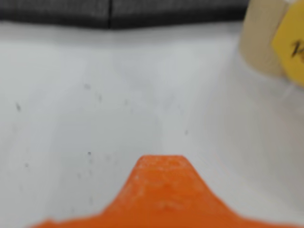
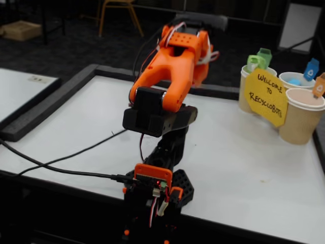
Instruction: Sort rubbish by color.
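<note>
In the fixed view the orange arm is folded over its base, and my gripper (image 2: 202, 48) points away toward the table's far edge, its fingertips hidden behind the arm's body. In the wrist view only one blurred orange finger (image 1: 164, 185) rises from the bottom edge over bare white table (image 1: 118, 95), with nothing seen against it. No rubbish lies on the table in either view. A small blue patch (image 2: 295, 81) shows inside the middle cup; I cannot tell what it is.
Three ribbed beige cups (image 2: 300, 118) stand at the right rear with green, blue and orange tags, and a yellow sign (image 2: 265, 96) leans in front of them. The wrist view shows a cup (image 1: 261, 38) and the sign (image 1: 290, 45) at top right. Black cables (image 2: 66, 162) cross the left front.
</note>
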